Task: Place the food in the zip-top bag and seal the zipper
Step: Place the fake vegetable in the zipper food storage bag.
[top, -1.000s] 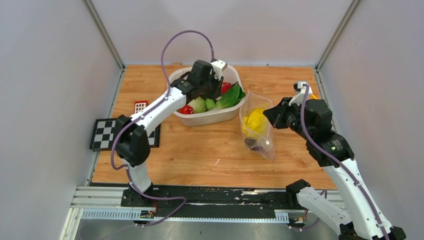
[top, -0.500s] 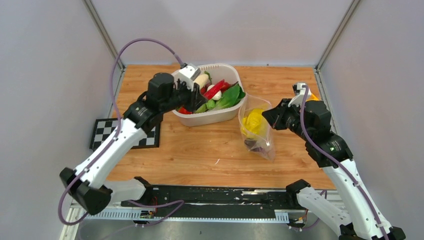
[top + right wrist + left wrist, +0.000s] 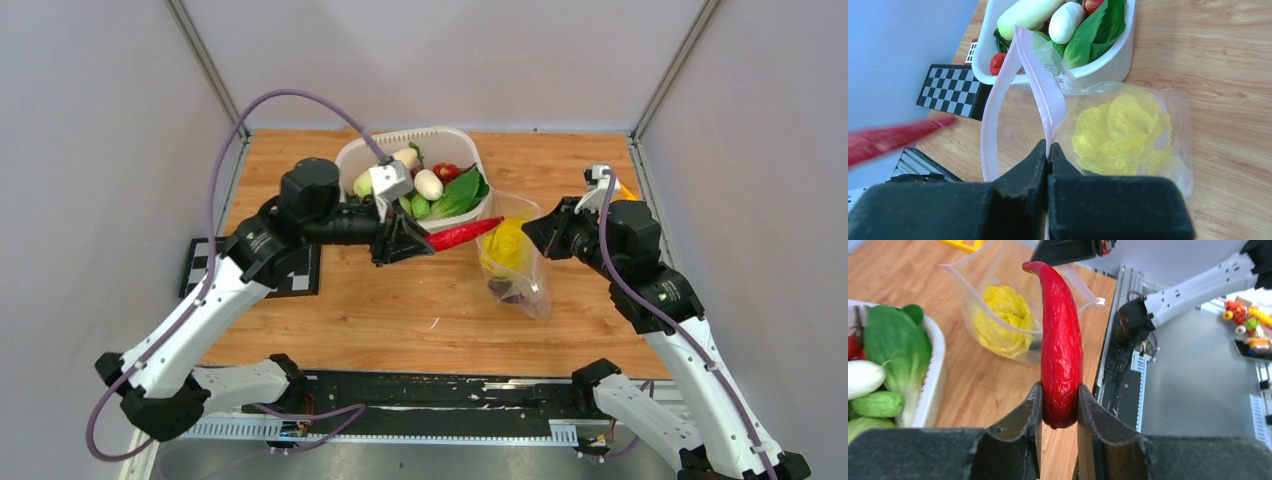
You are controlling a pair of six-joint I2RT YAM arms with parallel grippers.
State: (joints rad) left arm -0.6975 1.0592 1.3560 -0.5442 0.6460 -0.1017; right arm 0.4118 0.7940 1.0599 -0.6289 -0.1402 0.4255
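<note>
The left fingers (image 3: 415, 243) are clamped on the fat end of a long red pepper (image 3: 1060, 340). Its thin tip points at the mouth of the zip-top bag (image 3: 520, 275). The right fingers (image 3: 1040, 160) are pressed together on the bag's top edge, right on the pink zipper (image 3: 1034, 85), and hold that side up so the mouth gapes. The bag hangs from the right fingers with a yellow cabbage (image 3: 1120, 132) inside it. Just beside the bag is the white tub (image 3: 1108, 62) with the rest of the food. I think the job now is to get the pepper into the bag. To do it well, the tip should go in first, over the bag's low lip and not against it, because the bag is soft and may fold shut if poked. The pepper should slide deep, next to the cabbage, before the left fingers let go, or it could tip out. The left arm is stretched out long and high toward the bag, with the pepper almost level. The right arm bends in from the bag's other side, its wrist tipped down to the bag's edge.
</note>
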